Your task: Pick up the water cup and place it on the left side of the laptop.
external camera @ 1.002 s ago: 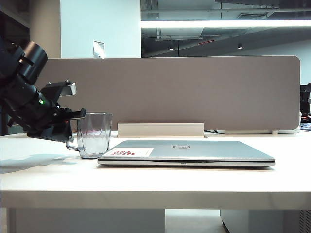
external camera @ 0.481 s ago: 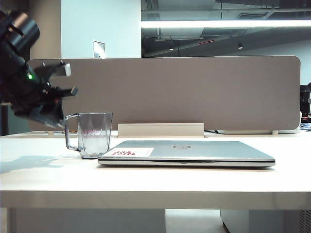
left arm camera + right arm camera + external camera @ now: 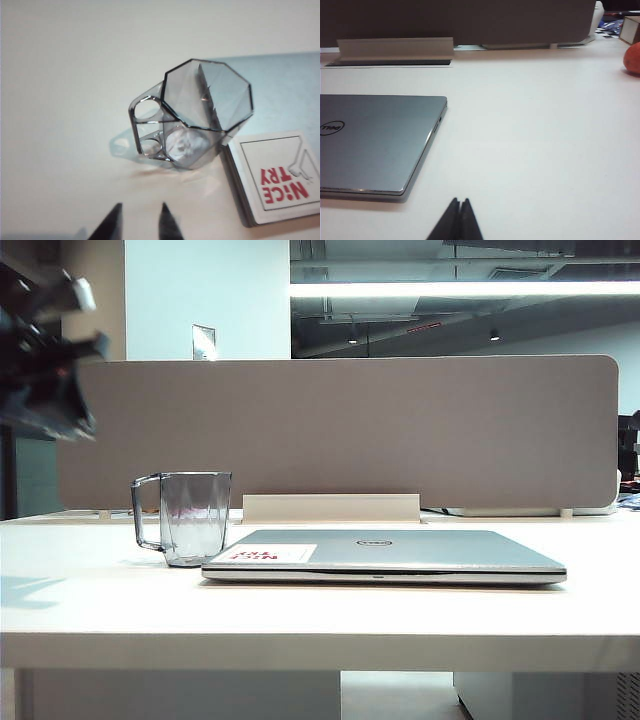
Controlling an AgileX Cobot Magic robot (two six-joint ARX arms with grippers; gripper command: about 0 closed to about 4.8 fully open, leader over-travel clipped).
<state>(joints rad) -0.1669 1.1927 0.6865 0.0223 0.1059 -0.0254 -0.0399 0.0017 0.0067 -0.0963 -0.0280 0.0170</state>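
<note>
On the table, as catalogued from three views:

Table (image 3: 100,600): pale, smooth top; carries the water cup and the laptop, with a grey partition panel (image 3: 400,430) standing along its far edge.

Water cup (image 3: 194,517): clear, grey-tinted, faceted glass; upright on the table just beside the laptop's left front corner, close enough that touching or apart cannot be told. Its thin squared handle points away from the laptop. The left wrist view looks down into its eight-sided mouth (image 3: 200,107). Nothing grips it.

Laptop (image 3: 385,555): thin, silver-grey, lid shut, lying flat mid-table. Round logo on the lid; the white sticker (image 3: 280,172) with red print "NiCE TRY" sits at the corner nearest the cup. The right wrist view shows its opposite end (image 3: 375,142).

Left gripper (image 3: 60,350): blurred, raised high at the left edge of the exterior view, well above and apart from the cup. In its own wrist view the two dark fingertips (image 3: 139,225) stand spread with a gap between them, holding nothing.

Right gripper (image 3: 456,220): low over bare table, to the right of the laptop; fingertips pressed together, holding nothing.

Far right corner: an orange-red rounded object (image 3: 632,57), partly cut off.
</note>
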